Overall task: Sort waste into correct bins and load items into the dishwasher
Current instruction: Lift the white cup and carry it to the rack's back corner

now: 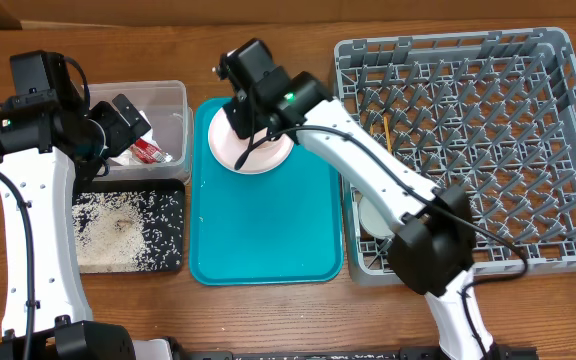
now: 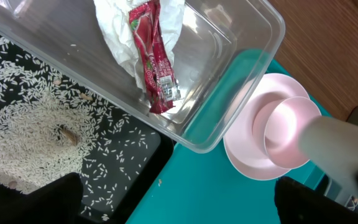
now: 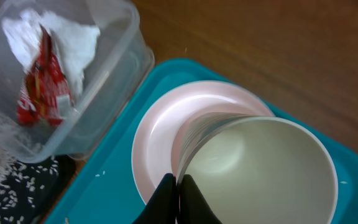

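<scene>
I read right gripper (image 3: 176, 186) pinched on white bowl (image 3: 260, 162) rim, bowl tipped above pink plate (image 3: 157, 143); left gripper (image 2: 179, 200) wide. The sauce packet (image 2: 154, 59) lies lengthwise on napkin (image 2: 114, 28) in clear tub (image 2: 241, 37), print unreadable.

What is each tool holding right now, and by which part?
The right tool pinches the white bowl by its rim; the left tool is open, holding nothing.
</scene>
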{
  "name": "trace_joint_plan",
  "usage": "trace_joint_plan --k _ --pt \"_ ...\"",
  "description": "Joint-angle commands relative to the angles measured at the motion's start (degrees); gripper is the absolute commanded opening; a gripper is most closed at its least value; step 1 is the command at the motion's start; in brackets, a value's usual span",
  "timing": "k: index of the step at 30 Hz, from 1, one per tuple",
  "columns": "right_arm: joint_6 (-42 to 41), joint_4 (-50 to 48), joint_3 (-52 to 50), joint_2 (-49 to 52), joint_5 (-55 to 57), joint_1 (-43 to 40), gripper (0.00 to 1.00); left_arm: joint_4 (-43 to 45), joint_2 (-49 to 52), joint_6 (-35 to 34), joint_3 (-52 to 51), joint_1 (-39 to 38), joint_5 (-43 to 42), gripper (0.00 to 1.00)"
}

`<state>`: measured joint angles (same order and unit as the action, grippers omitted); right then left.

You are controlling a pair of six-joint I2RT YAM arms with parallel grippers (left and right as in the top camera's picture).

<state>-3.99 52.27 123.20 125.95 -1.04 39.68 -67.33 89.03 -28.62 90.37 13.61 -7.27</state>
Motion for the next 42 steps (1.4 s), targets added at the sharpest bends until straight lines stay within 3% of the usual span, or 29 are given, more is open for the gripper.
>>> trace_joint_plan --k 1,5,9,14,22,35,42 --pt "0.83 -0.5 3.43 -9.07 0.72 -3.45 0.04 0.09 -0.96 -0.57 0.81 -0.13 0.02 1.0" --pt "1.29 -0.28 3.43 -12.44 -7.93 -9.18 0.04 0.09 -0.96 -0.57 0.81 -0.13 0.02 1.0" --pt "1.29 0.07 3.34 -12.61 -26.86 -18.45 0.04 0.09 -0.96 -0.57 0.81 -0.11 0.04 1.0" --pt "1.53 -1.62 3.13 -9.11 -52.78 -30.77 0.04 0.09 -0.96 -0.57 0.81 -0.13 0.04 1.0" --pt "4.57 -6.03 2.64 -0.02 -77.75 -41.57 0.04 0.09 -0.96 -0.57 0.81 -0.13 0.02 1.0" --pt "4.7 -8.0 1.44 11.58 -81.15 -45.55 0.04 0.09 -0.96 -0.57 0.81 -0.13 0.04 1.0" --pt "4.68 -9.09 0.98 13.4 -77.48 -45.55 0.04 0.09 -0.96 -0.57 0.81 -0.13 0.02 1.0"
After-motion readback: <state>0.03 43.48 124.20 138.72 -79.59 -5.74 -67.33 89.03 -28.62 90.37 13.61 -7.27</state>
